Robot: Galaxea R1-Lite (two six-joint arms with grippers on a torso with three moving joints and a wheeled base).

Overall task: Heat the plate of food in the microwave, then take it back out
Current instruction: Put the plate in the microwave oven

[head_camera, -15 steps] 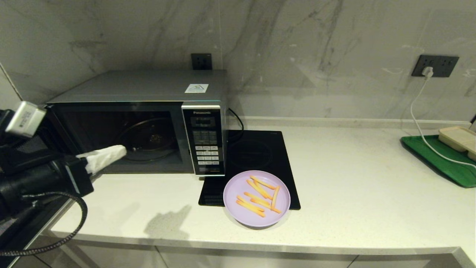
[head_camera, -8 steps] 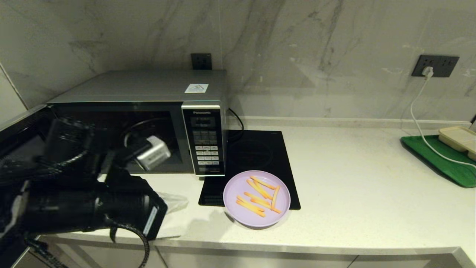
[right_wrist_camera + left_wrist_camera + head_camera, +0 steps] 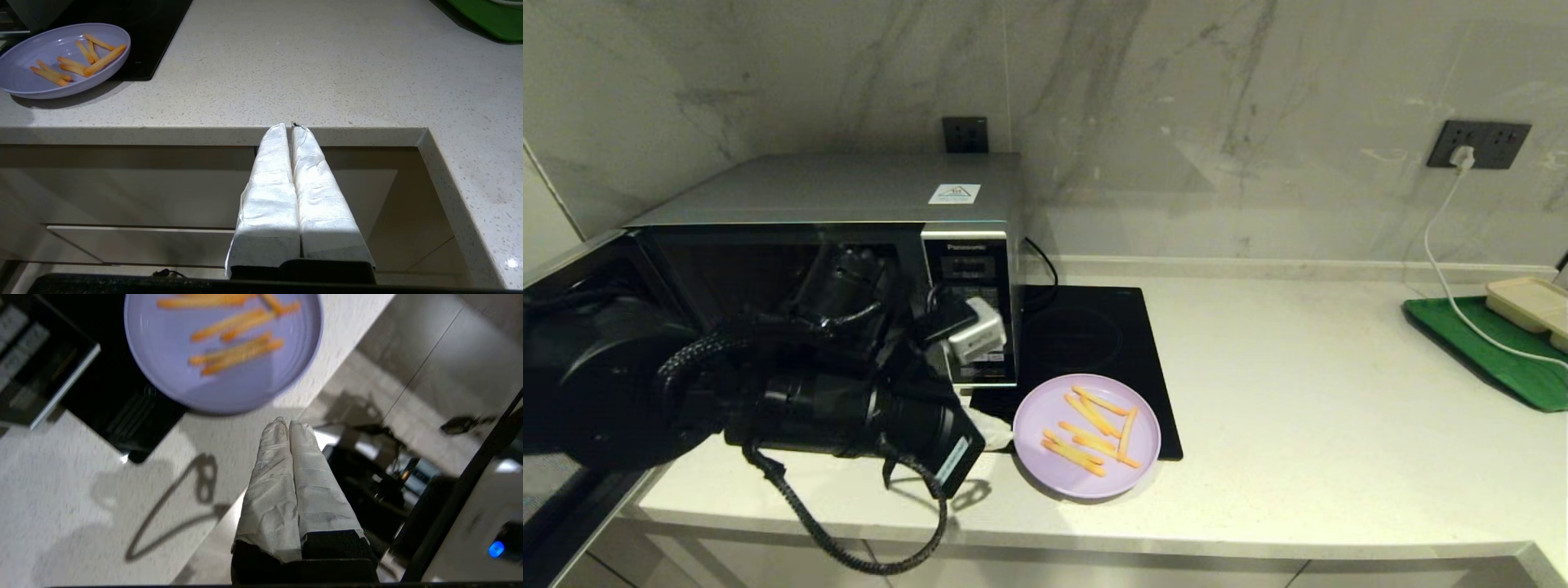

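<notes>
On the counter in the head view, plate of food (image 3: 1086, 435) sits at 4 o'clock off the microwave (image 3: 849, 269), half on the black cooktop (image 3: 1086, 343), microwave door swung open; left gripper (image 3: 995, 428) just beside the plate's 9 o'clock rim; left wrist view: fingers pressed together, empty, near the rim; right wrist view: right gripper (image 3: 291, 126) closed, empty, below the counter edge (image 3: 204, 134).

A home kitchen — marble-look wall (image 3: 1176, 98), pale stone countertop (image 3: 1298, 392), microwave (image 3: 849, 245) at nine o'clock, cooktop (image 3: 1086, 343) beside it.
</notes>
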